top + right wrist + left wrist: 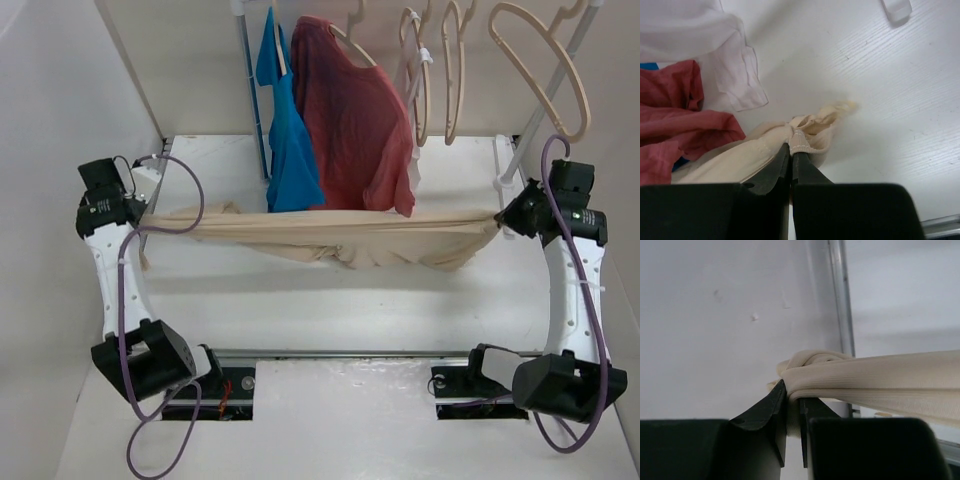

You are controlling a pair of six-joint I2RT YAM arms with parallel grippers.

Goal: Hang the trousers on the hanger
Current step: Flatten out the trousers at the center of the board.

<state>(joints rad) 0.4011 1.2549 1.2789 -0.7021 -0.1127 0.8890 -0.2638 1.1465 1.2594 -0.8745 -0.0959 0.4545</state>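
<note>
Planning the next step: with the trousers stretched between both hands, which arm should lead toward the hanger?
Probably right: the right hand grips the trousers close to the empty hanger, while the left hand holds the other end at the opposite side.

Lit brightly and evenly from overhead in the top view, white walls (pixel 60 90) and table (pixel 300 310) close to washed out. Only a soft, faint shadow on the table under the trousers (pixel 330 238), without hard edges. Slight bowing of straight lines toward the frame edges. Dimmer and greyer from the left wrist: background soft, cloth weave crisp, left gripper (pixel 793 397) near-black and blurred in the foreground. Brighter from the right wrist, table grain sharp, mild shadow beside the cloth, right gripper (pixel 791 152) dark and out of focus low in frame
</note>
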